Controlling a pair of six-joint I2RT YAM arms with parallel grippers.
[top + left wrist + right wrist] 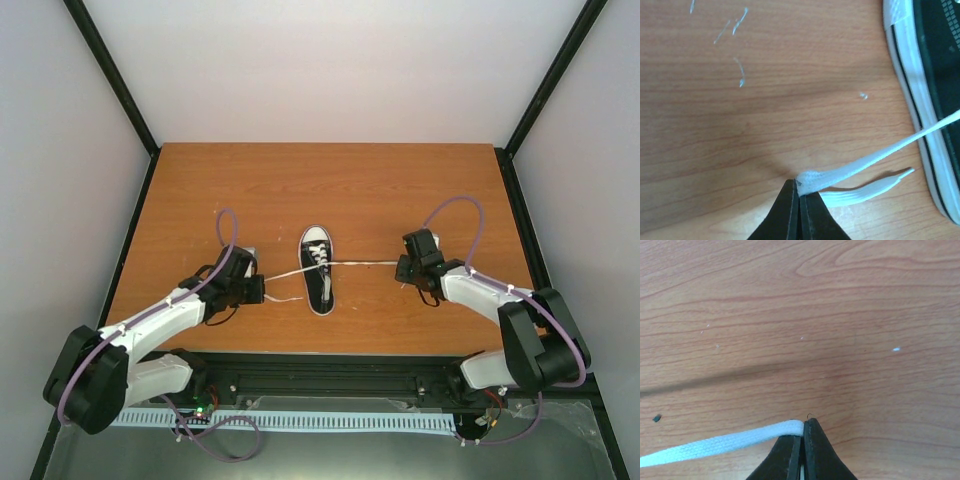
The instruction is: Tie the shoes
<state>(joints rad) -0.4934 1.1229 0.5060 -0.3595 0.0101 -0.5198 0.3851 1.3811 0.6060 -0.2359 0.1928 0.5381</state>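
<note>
Fingers of the left arm sit nearest that wrist lens, black and pressed together with no gap I can see, white lace caught at their tips. Sneaker: a single shoe of black canvas with a white toe cap and sole rim. It lies flat near the middle of the tabletop, between the two arms, toe toward the far edge and heel toward the bases. I see the left lace run from the lacing area out to the left end effector, close to straight and raised off the wood. The wrist view shows that end effector closed onto a fold of the lace. The free tail lies flat on the wood just beside it, its tip pointing toward the shoe's sole rim. Right lace leaves the sneaker on the other side and runs nearly level to the right end effector. In its own wrist view that end effector is likewise clamped on the flat white band, which casts a thin dark shadow line on the wood above it. Both end effectors are well apart from the sneaker, one on each side. I also note a few pale scuffs on the wood in the left wrist view, a small dark speck in the right, and a purple cable looped over the left arm.
</note>
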